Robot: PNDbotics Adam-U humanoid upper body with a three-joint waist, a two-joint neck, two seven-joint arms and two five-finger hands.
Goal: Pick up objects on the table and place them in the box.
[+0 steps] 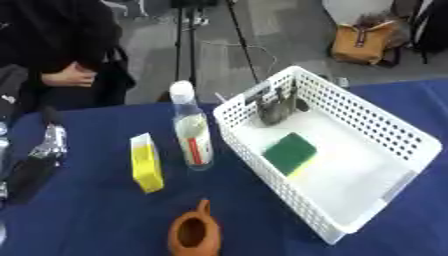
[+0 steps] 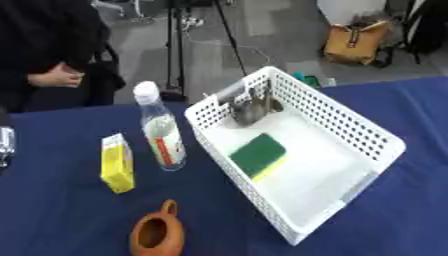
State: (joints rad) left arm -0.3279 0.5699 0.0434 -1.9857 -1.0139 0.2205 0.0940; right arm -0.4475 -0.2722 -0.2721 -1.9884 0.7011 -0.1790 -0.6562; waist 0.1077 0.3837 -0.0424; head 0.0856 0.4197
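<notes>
A white perforated box (image 1: 411, 135) stands on the blue table (image 1: 96, 215), right of centre. Inside it lie a green and yellow sponge (image 1: 290, 152) and, in the far corner, a dark grey thing (image 1: 275, 111) that I cannot make out. Left of the box stands an upright clear bottle (image 1: 192, 131) with a white cap and a red label. A yellow carton (image 1: 146, 163) lies left of the bottle. A brown clay pot (image 1: 195, 233) with a handle sits near the front edge. My left hand (image 1: 37, 159), black and silver, shows at the left edge, apart from the carton.
A person in dark clothes sits beyond the table's far left edge, touching nothing on it. Tripod legs and a tan bag are on the floor behind. Bare blue cloth lies between the pot and the box.
</notes>
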